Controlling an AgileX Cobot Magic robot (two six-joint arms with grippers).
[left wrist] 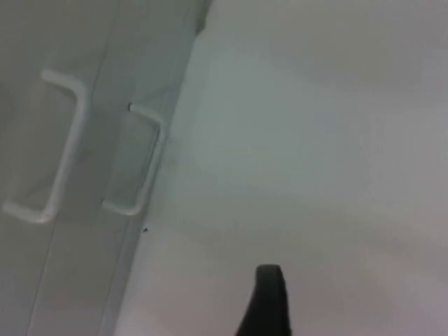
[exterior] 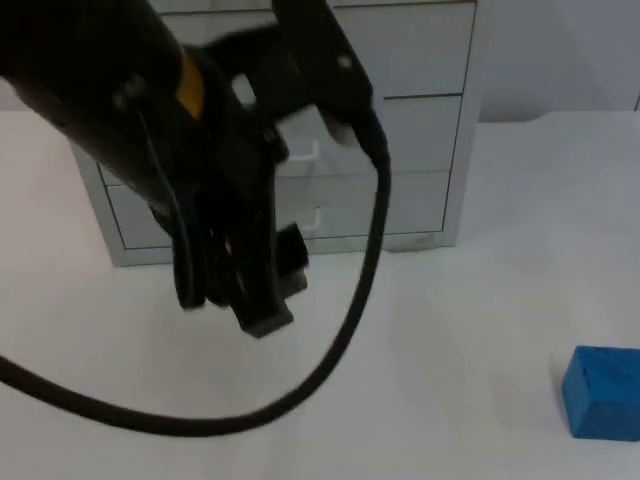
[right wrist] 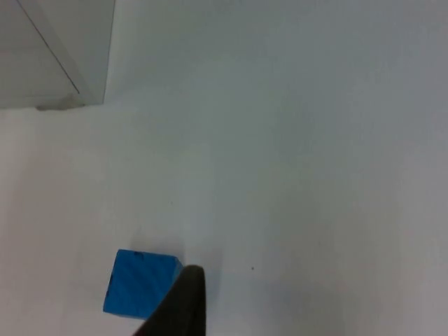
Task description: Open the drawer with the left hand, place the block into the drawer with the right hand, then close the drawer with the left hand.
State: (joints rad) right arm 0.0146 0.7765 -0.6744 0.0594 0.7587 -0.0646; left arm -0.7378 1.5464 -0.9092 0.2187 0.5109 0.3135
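Note:
A grey-white drawer cabinet (exterior: 420, 120) stands at the back of the table with all its drawers shut. Two of its white handles (left wrist: 66, 150) are close in the left wrist view. My left gripper (exterior: 235, 305) hangs open in front of the cabinet's lower drawers, holding nothing and a little short of the handles (exterior: 308, 152). The blue block (exterior: 603, 392) lies on the table at the front right. In the right wrist view the blue block (right wrist: 140, 283) sits just beside one black fingertip (right wrist: 180, 304) of my right gripper, which hovers above it.
The left arm's thick black cable (exterior: 340, 340) loops low over the middle of the table. The cabinet's lower corner (right wrist: 84, 94) lies well beyond the block. White table top (exterior: 480, 300) stretches between cabinet and block.

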